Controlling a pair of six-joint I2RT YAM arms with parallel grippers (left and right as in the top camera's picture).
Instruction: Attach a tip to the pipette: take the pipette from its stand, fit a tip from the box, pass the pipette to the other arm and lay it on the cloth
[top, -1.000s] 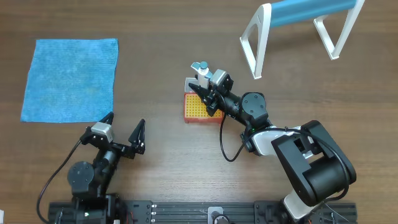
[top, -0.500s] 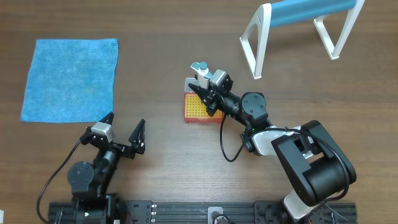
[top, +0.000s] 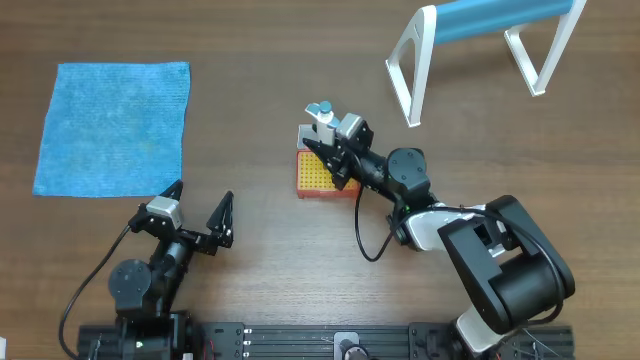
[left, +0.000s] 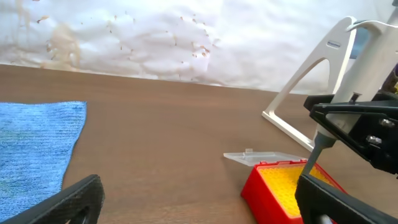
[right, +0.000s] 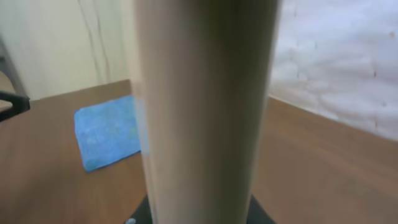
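Observation:
My right gripper (top: 335, 152) is shut on the white pipette (top: 323, 117), held upright over the red tip box (top: 321, 177) with its yellow rack of tips. From the left wrist the pipette (left: 365, 62) points down into the tip box (left: 280, 186), its shaft touching the rack. The pipette body (right: 205, 106) rises close in front of the right wrist camera. My left gripper (top: 200, 215) stands open near the front left of the table, nothing between its fingers. The blue cloth (top: 112, 127) lies flat at the far left.
The white pipette stand (top: 480, 45) with a blue top bar stands at the back right. The tip box's clear lid (left: 264, 158) lies open behind the box. Bare wooden tabletop lies between the cloth and the tip box.
The right gripper with the pipette has shifted slightly, by a few pixels, over the tip box. The left arm has not moved.

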